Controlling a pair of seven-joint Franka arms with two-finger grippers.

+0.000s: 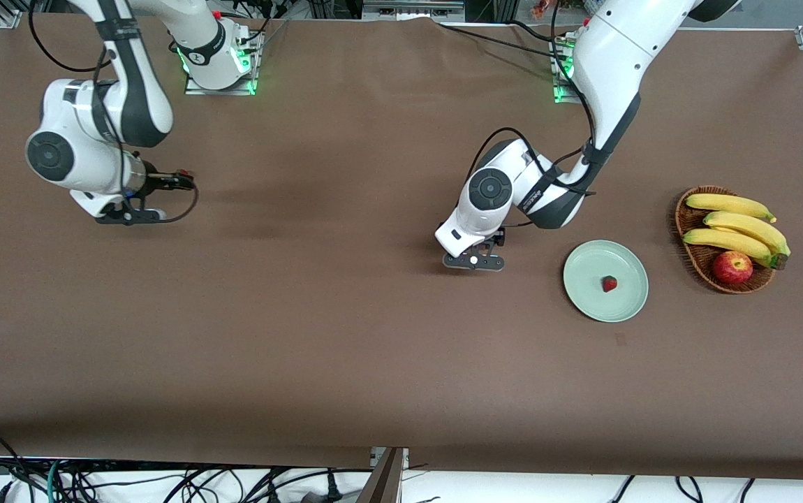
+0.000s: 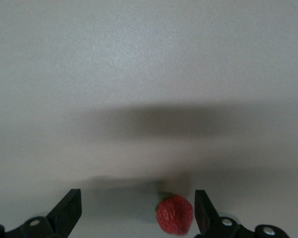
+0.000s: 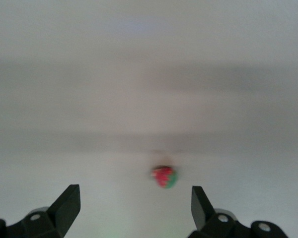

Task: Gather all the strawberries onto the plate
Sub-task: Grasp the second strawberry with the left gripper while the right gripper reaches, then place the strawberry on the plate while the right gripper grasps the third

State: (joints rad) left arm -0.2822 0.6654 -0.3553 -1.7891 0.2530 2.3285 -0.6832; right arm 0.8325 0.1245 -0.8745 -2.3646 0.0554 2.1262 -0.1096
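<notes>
One small red strawberry (image 1: 609,283) lies in the round, glossy mint-green plate (image 1: 625,307) toward the left arm's end of the brown surface (image 1: 345,335). The left tool (image 2: 134,218) hangs low at mid-surface, fingers spread wide, a second red berry (image 2: 175,214) between them. The right tool (image 3: 134,215), equally wide and empty, hovers above a third berry (image 3: 164,176) near the right arm's end.

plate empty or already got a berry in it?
Not empty. One strawberry lies inside the plate, near its middle. No other berry shows on it.
</notes>
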